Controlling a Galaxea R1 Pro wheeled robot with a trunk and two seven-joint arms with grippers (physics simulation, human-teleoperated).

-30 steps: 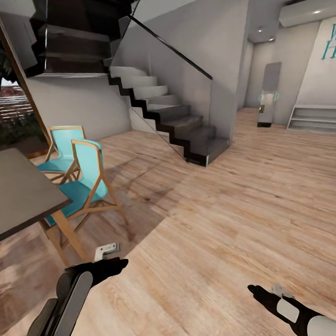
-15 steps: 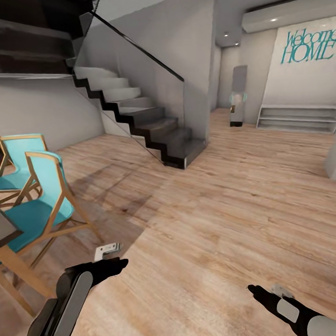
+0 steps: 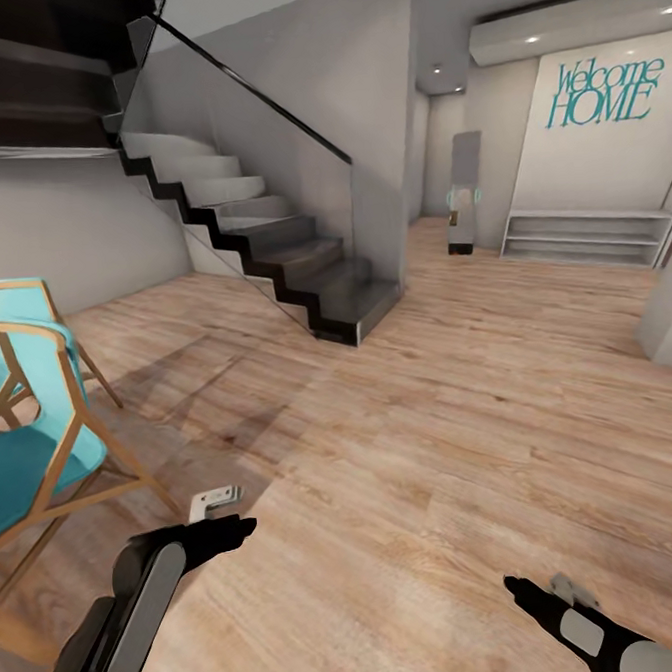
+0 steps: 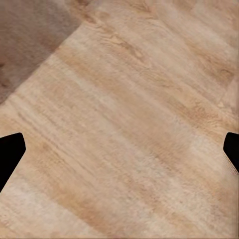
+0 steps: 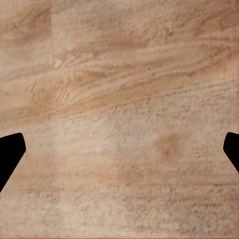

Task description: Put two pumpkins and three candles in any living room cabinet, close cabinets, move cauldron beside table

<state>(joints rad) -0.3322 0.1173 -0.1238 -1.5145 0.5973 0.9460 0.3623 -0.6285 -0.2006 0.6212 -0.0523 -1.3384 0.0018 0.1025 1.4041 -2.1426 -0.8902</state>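
Turquoise chairs [image 3: 22, 438] stand at far left. The left tool [image 3: 234, 529] hangs released over the wood floor [image 3: 432, 419]. Behind rises a staircase [image 3: 269, 240]. At near right, the right tool [image 3: 519, 594] spreads empty, fingers [image 5: 10, 154] parted.

Two turquoise chairs [image 3: 27, 438] run off the head view's left edge, their seats and legs cropped. The "Welcome HOME" lettering [image 3: 603, 92] sits just clear of the right edge. Both forearms are cut by the bottom edge, and the far hallway figure [image 3: 460, 207] is too small to identify.
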